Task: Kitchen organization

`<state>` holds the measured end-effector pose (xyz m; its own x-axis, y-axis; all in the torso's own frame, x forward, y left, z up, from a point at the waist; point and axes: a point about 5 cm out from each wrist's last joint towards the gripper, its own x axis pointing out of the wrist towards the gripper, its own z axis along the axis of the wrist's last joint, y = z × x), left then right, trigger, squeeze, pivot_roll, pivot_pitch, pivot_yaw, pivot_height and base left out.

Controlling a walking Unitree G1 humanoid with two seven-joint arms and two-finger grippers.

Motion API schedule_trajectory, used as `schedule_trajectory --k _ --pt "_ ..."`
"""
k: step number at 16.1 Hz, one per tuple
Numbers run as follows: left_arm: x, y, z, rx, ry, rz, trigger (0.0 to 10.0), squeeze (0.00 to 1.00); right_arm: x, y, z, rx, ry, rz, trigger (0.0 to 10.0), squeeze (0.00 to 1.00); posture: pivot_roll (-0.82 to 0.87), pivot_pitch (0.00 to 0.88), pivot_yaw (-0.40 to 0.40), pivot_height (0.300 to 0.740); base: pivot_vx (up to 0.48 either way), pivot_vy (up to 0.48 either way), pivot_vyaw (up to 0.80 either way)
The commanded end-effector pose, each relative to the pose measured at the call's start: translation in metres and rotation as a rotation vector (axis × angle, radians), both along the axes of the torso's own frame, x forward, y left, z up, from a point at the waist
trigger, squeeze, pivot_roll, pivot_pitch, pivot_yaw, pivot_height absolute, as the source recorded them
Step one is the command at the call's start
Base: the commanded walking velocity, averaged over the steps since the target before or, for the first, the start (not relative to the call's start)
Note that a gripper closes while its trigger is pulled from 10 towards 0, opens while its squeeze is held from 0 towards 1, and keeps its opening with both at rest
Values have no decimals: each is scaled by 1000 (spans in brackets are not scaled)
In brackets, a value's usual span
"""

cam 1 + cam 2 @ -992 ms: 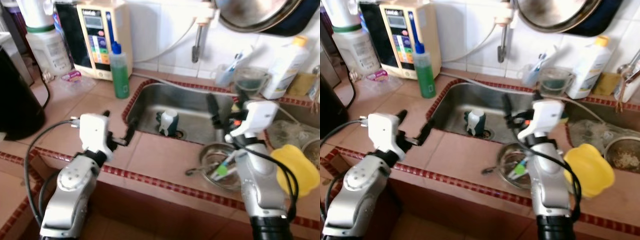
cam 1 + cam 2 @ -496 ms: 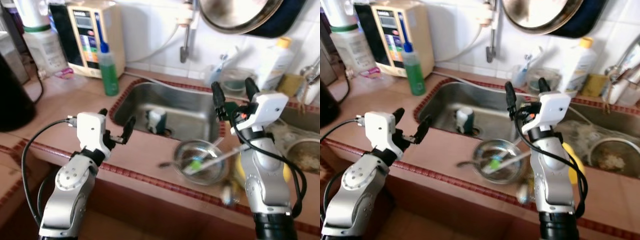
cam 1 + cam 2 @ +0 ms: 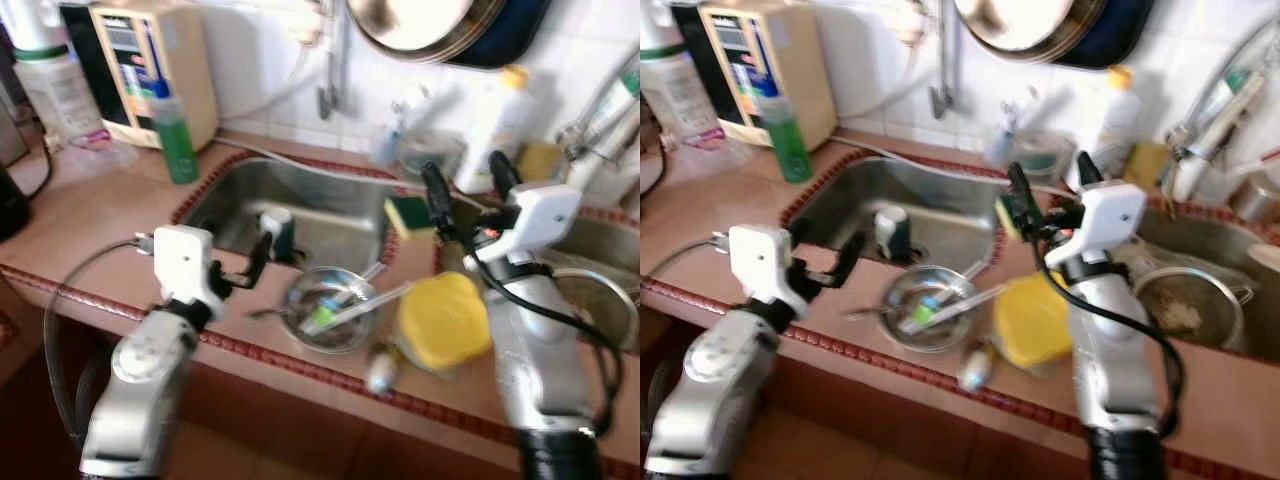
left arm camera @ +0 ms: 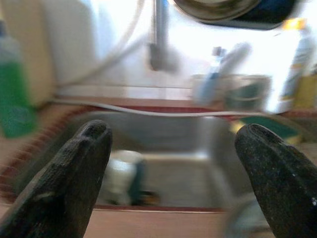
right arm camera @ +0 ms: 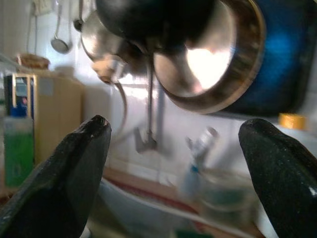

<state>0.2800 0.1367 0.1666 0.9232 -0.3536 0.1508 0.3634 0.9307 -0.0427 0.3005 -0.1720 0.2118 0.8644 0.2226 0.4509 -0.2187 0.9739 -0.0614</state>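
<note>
A steel bowl (image 3: 328, 312) holding a green-tipped brush and a long utensil sits on the tiled counter's front edge, just before the sink (image 3: 330, 215). A yellow lid-like thing (image 3: 441, 320) lies right of the bowl. A green-and-yellow sponge (image 3: 404, 214) rests on the sink's right rim. My left gripper (image 3: 242, 272) hovers open and empty left of the bowl, pointing at the sink and the white cup (image 4: 123, 179) in it. My right gripper (image 3: 467, 188) is open and empty, raised above the sponge, facing the hanging pan (image 5: 218, 49).
A green soap bottle (image 3: 174, 136) and a beige water machine (image 3: 140, 58) stand back left. A white bottle (image 3: 495, 128) and a cup of brushes (image 3: 425, 155) stand behind the sink. A pot (image 3: 590, 300) sits at right. A small bottle (image 3: 380, 368) lies by the counter edge.
The view has swung to the right, so everything has slid left in the picture. My right gripper rose a little and moved right. Both grippers stay open.
</note>
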Motion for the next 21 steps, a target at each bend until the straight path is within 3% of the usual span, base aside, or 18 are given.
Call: schedule_trajectory --k 1,6,11,18,21 --pt "-3 7 1 13 4 17 10000 0 -5 3 6 -4 -22 47 10000 0 -104 29 -11 740 0 0 0" --pt "-17 14 -16 -67 120 3 10000 0 -22 -4 -3 -102 16 113 10000 0 -114 31 -4 740 0 0 0" --pt "-34 6 -34 -22 213 -82 10000 0 -32 -2 -10 -166 53 179 10000 0 -118 31 3 740 0 0 0" --pt "-47 -2 -45 -202 343 -152 10000 0 -41 1 -21 -256 103 271 10000 0 -116 49 -5 740 0 0 0" --pt "-48 -2 -46 -224 364 -146 10000 0 -44 2 -24 -283 122 304 10000 0 -120 56 -10 740 0 0 0"
